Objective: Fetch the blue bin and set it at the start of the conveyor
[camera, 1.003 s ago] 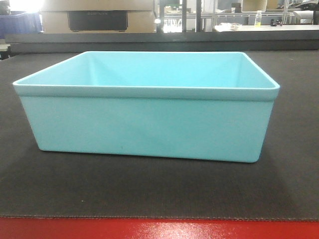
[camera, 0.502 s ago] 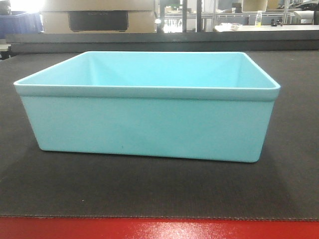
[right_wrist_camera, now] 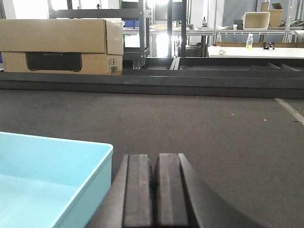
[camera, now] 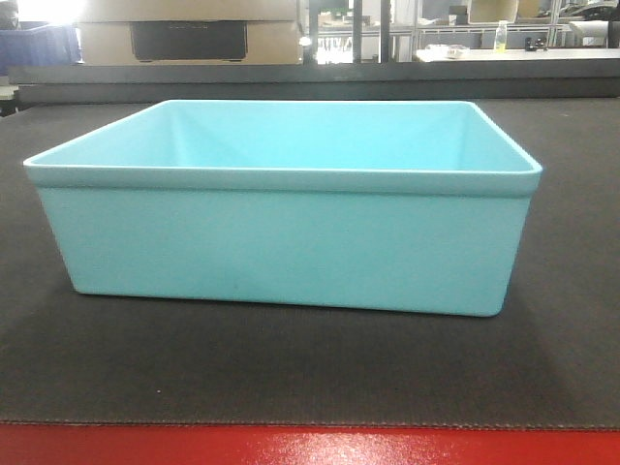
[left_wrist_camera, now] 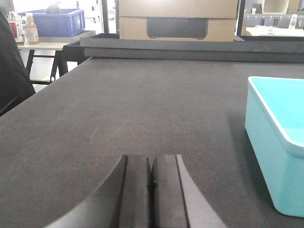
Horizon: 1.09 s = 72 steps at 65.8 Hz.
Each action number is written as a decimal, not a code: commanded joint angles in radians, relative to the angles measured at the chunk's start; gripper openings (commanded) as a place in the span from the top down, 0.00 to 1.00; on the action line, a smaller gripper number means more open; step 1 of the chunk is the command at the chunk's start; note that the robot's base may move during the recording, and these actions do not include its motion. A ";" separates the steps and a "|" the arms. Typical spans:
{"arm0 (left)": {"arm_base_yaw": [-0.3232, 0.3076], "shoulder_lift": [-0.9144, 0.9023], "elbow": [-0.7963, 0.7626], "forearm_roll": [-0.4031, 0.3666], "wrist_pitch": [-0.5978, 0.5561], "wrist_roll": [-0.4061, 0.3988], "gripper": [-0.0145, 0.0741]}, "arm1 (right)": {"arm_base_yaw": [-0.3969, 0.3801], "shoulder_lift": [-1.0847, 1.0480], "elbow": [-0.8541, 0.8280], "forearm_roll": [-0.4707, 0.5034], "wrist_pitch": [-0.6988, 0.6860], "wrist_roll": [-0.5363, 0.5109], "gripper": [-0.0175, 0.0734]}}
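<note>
The blue bin (camera: 291,232), a pale aqua tub with a thin out-turned rim, stands upright and empty on the dark conveyor belt (camera: 291,368), just behind the belt's red front strip (camera: 310,448). My left gripper (left_wrist_camera: 152,164) is shut and empty, low over the belt to the left of the bin (left_wrist_camera: 278,142), apart from it. My right gripper (right_wrist_camera: 156,164) is shut and empty, just right of the bin's corner (right_wrist_camera: 52,185); I cannot tell whether it touches the wall. Neither gripper shows in the front view.
A raised dark rail (camera: 310,87) closes the belt's far edge. Behind it stand a cardboard box (right_wrist_camera: 59,45), a dark blue crate on a side table (left_wrist_camera: 57,23) and shelving with a white table (right_wrist_camera: 256,50). A dark shape (left_wrist_camera: 12,71) sits at the belt's left edge.
The bin stays where it was on the belt. The front view shifts by only a few pixels.
</note>
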 commanded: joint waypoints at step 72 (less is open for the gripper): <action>-0.008 -0.006 0.012 -0.005 -0.049 0.006 0.96 | -0.118 -0.116 0.041 -0.007 0.120 -0.005 0.99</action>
